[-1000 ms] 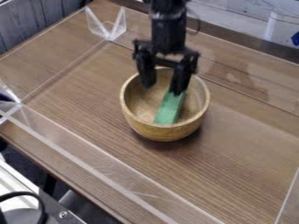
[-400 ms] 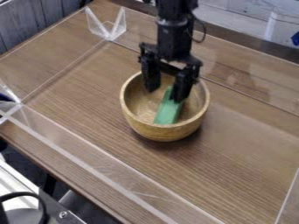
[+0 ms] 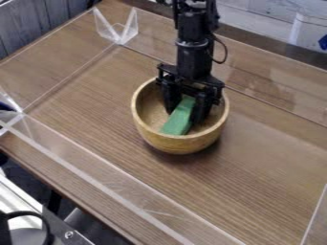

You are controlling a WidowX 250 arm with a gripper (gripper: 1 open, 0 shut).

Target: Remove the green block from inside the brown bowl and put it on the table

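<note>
The brown bowl point(image 3: 151, 131) stands in the middle of the table point(image 3: 79, 96). Inside it the green block point(image 3: 179, 120) leans tilted, its upper end toward the bowl's far rim. My gripper point(image 3: 190, 101) points down into the bowl over that upper end. One black finger point(image 3: 166, 98) is on the block's left and the other on its right. The jaws stand apart, and I cannot make out whether the pads touch the block.
Low clear acrylic walls point(image 3: 90, 172) edge the tabletop at the front and left. A clear acrylic corner piece point(image 3: 118, 29) sits at the back left. Bare wood lies around the bowl on all sides.
The gripper has come down a little further into the bowl, and its fingers now straddle the block's upper end. The bowl has stayed in place, but the block has turned a little, its lower end shifting left.
</note>
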